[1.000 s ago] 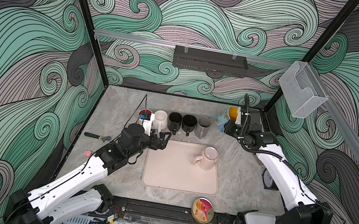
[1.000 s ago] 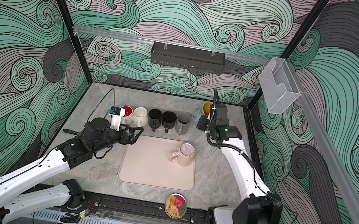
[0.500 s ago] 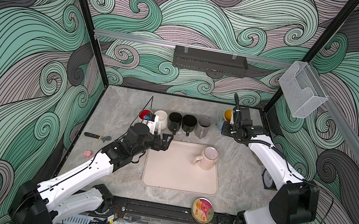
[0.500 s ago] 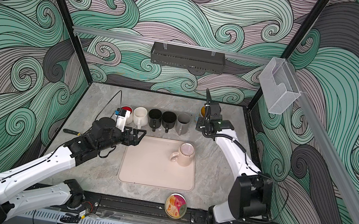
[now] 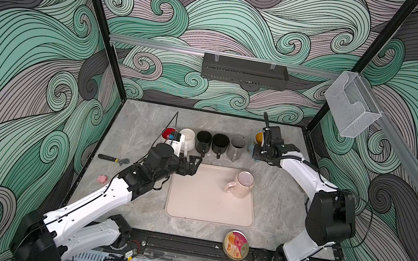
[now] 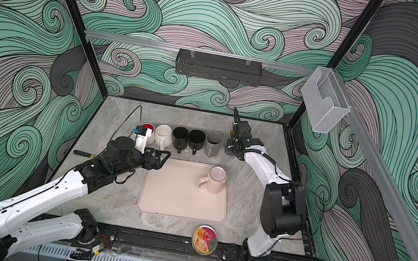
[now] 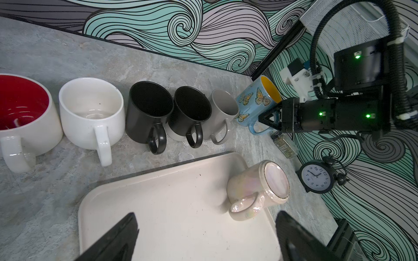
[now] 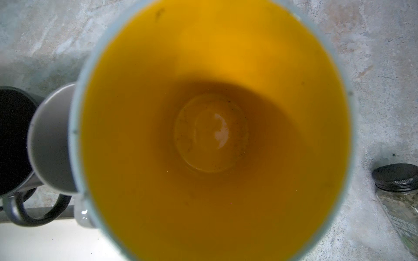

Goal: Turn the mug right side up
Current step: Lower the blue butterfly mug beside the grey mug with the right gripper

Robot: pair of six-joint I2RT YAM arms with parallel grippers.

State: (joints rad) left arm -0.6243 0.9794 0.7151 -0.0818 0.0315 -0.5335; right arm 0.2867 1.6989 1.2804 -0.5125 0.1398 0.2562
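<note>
A shiny pink mug (image 5: 241, 185) sits upside down on a smooth cream tray (image 5: 198, 207), its flat round bottom facing up.
The left tool (image 5: 194, 166) is spread wide at a corner of the tray and holds nothing; the pink mug stands across the tray from it, well apart. The right tool (image 7: 269, 118) is pressed tight on a glossy blue mug (image 7: 255, 101) with butterflies and a yellow inside, near its handle, tipping it a bit. This mug is just beside a grey mug (image 7: 222, 110) on the stony counter (image 5: 146, 120).
</note>
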